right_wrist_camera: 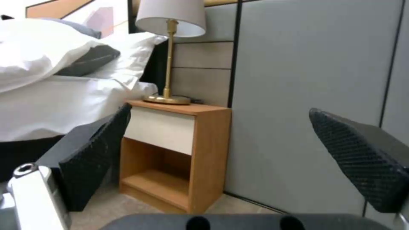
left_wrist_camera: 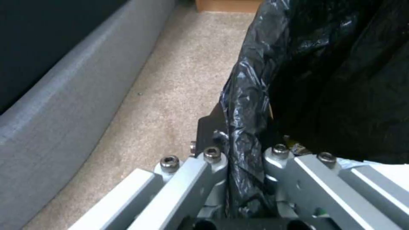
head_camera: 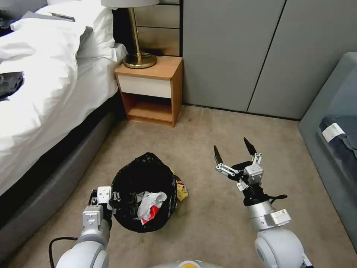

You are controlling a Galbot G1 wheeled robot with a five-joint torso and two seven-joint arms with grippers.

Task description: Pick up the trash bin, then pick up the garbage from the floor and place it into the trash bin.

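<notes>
The bed (head_camera: 44,74) runs beside the trash bin (head_camera: 145,193), a wooden nightstand (head_camera: 150,91) beyond it. The bin, black-lined, stands on carpet holding a crumpled red-and-white carton (head_camera: 150,206); a yellow wrapper (head_camera: 182,190) lies against its right side. The left end effector (head_camera: 111,201) is clamped on its rim. The right end effector (head_camera: 235,149) hangs wide open, empty, to the bin's right

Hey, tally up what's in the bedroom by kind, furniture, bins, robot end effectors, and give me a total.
Furniture: 3, bed, nightstand, lamp
Bins: 1, trash bin, gripped at its rim by the left end effector
End effectors: 2, left one and the open right end effector
Total: 6
</notes>
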